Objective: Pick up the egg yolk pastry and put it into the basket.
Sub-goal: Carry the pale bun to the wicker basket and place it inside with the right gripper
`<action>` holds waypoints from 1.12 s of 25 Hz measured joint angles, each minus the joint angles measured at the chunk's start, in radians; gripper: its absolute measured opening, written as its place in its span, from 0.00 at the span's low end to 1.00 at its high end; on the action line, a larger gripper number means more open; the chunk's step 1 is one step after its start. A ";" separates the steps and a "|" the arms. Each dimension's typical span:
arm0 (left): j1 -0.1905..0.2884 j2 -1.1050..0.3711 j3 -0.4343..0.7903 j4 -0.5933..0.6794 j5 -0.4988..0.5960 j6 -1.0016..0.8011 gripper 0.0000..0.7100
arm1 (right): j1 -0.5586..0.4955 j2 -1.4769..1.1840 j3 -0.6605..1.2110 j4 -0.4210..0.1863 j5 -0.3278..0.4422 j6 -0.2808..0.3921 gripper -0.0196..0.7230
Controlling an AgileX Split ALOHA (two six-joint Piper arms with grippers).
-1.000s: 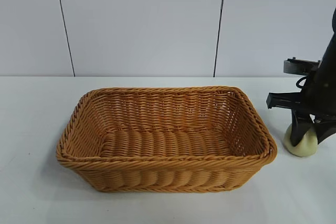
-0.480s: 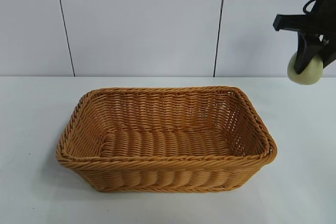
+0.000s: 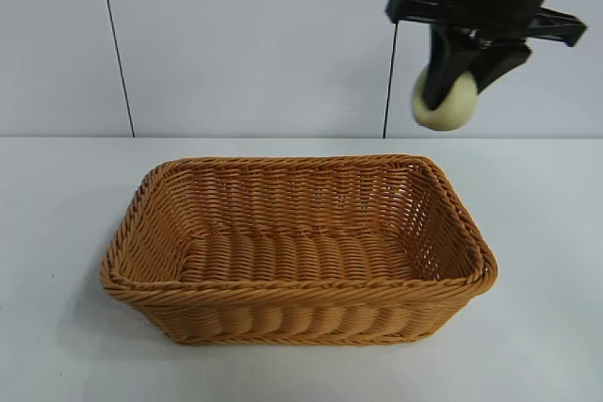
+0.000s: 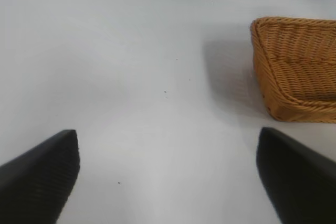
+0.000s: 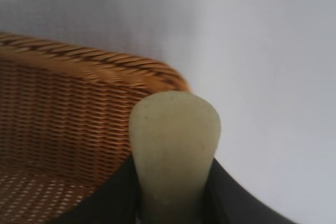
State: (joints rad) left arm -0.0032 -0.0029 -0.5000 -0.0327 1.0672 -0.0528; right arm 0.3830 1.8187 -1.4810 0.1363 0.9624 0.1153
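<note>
Pastry: note the small pale cream-yellow rounded egg yolk pastry (image 3: pixel 447 101), airborne above the basket's far right corner.
Right gripper (image 3: pixel 459 77): its jaws pinch the pastry, narrowly parted.
Basket: your large orange-brown woven wicker basket (image 3: pixel 179 300) sits on the white tabletop (image 3: pixel 57 233).
Left gripper (image 4: pixel 168 174): jaws wide apart, holding nothing, above bare tabletop.

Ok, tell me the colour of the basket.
Orange-brown woven wicker basket; the exterior view shows it best.
</note>
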 joint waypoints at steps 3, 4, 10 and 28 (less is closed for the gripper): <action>0.000 0.000 0.000 0.000 0.000 0.000 0.93 | 0.092 0.023 0.000 0.004 -0.046 0.018 0.29; 0.000 0.000 0.000 0.000 0.000 0.000 0.93 | 0.118 0.039 0.000 0.006 -0.059 0.021 0.29; 0.000 0.000 0.000 0.000 0.000 0.000 0.93 | 0.206 0.179 0.000 0.008 -0.141 0.033 0.29; 0.000 0.000 0.000 0.000 0.000 0.000 0.93 | 0.210 0.213 0.000 0.000 -0.161 0.045 0.88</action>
State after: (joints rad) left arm -0.0032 -0.0029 -0.5000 -0.0327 1.0672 -0.0528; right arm 0.5933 2.0313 -1.4810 0.1367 0.8015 0.1599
